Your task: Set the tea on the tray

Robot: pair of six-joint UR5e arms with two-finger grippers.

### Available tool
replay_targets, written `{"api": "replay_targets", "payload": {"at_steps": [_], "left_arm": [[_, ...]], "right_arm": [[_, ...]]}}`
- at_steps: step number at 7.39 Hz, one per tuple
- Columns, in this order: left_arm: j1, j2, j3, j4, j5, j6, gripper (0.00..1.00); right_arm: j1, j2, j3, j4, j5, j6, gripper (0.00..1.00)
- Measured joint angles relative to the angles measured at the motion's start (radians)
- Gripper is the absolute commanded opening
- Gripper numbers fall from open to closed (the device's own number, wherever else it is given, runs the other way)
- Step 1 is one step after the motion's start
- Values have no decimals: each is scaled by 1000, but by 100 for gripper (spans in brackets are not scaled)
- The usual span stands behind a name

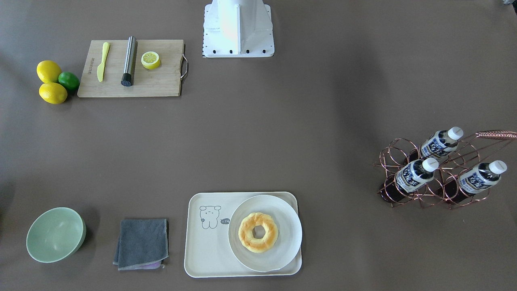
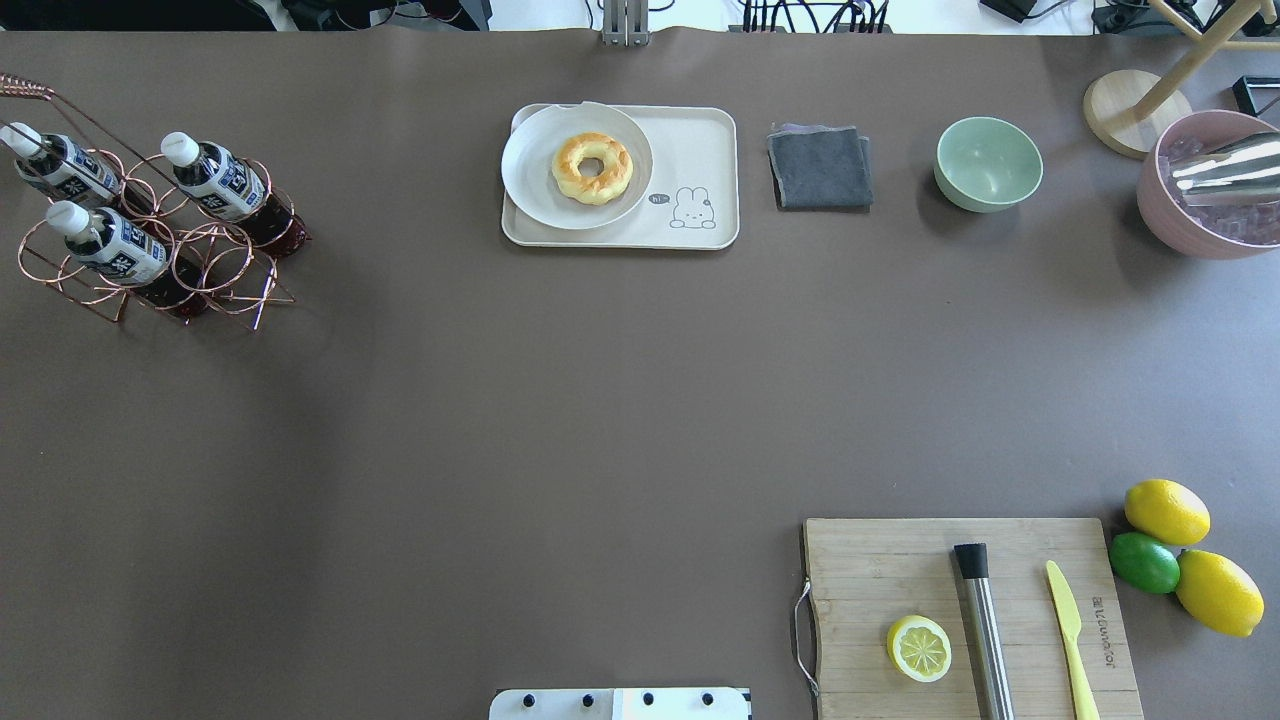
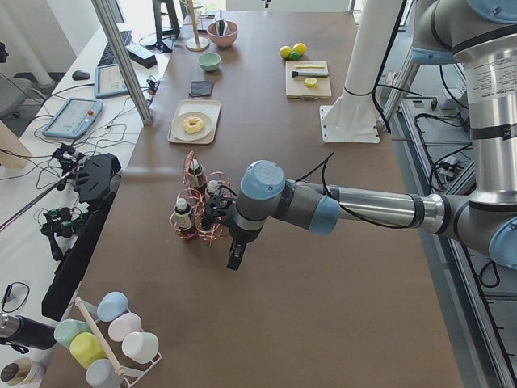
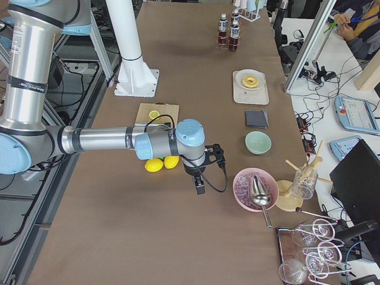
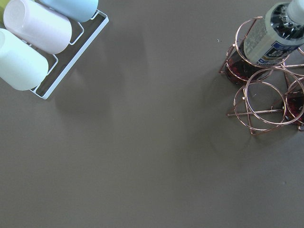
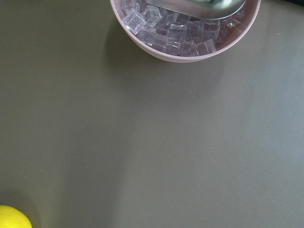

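Across the room's long brown tabletop (image 2: 600, 400), flanked by a cluttered desk (image 3: 56, 93), the tray (image 2: 700, 140) lies well apart from the left gripper (image 3: 235, 259) and the right gripper (image 4: 200, 185). Just beside the left one, a copper rack (image 2: 205, 262) holds the tea (image 2: 215, 180), upright. The right one hangs between lemons (image 4: 153, 165) and an ice bowl (image 6: 180, 56). I cannot tell whether either is spread or pressed together.

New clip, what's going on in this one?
Nothing has been picked up yet. All three tea bottles sit in the copper rack, and the left gripper hangs over bare table right beside it. The right gripper is off by the lemons and ice bowl. The tray holds only a plate with a doughnut.
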Motion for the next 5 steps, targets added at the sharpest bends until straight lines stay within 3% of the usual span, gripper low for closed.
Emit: {"api": "replay_targets", "payload": {"at_steps": [5], "left_arm": [[15,-3,-6,-15,-1,8,97]], "right_arm": [[-6,-3,-1,0,4,0,100]]}}
